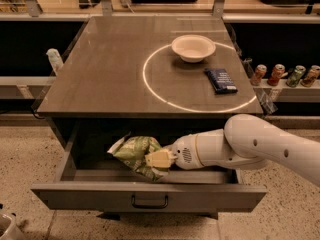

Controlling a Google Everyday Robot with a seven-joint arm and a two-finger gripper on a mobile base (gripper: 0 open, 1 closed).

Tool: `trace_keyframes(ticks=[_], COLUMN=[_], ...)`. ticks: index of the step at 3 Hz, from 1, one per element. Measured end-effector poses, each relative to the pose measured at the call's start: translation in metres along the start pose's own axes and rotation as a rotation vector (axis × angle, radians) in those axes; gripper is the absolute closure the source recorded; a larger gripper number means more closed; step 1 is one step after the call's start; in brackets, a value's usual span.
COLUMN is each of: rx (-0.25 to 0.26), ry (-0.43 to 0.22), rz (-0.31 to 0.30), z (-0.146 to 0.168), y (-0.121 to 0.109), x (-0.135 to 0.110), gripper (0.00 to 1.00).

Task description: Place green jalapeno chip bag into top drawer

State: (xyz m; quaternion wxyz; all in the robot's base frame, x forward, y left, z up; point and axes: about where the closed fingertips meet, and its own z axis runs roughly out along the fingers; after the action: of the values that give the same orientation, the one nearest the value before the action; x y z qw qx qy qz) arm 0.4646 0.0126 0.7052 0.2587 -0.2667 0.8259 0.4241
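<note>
The drawer [90, 196] stands pulled out below the surface [100, 69], its dark inside open to view. The bag [132, 151] is in it, left of centre, crumpled, with a white corner sticking up at its left; whether it lies on the drawer floor or hangs just above it cannot be told. Nothing else shows in the drawer.

The white arm [260, 144] comes in from the right, low and nearly level, passing under the surface's front edge and over the drawer's right side. The tool [159, 158] is inside the drawer, pointing left, closed on the bag's right side.

On the surface a white bowl [193, 47] sits at the top of a painted ring [144, 76], and a dark blue packet [220, 80] lies flat, well apart from the drawer. Four cans [285, 75] line a shelf at the right; a small bottle [54, 59] stands at the left.
</note>
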Motion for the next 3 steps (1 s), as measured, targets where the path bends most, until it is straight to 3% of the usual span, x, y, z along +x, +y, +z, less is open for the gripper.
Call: trace_keyframes(ticks=[1,2,3], rx=[-0.003,-0.004,-0.004], ry=[0.03,0.036,0.036], rz=[0.027,0.033,0.033], z=[0.0015,0.0017,0.0018], y=[-0.0061,-0.0073,-0.0073], x=[0.0088,0.0104,0.0104], gripper=[1.0,0.87,0.64])
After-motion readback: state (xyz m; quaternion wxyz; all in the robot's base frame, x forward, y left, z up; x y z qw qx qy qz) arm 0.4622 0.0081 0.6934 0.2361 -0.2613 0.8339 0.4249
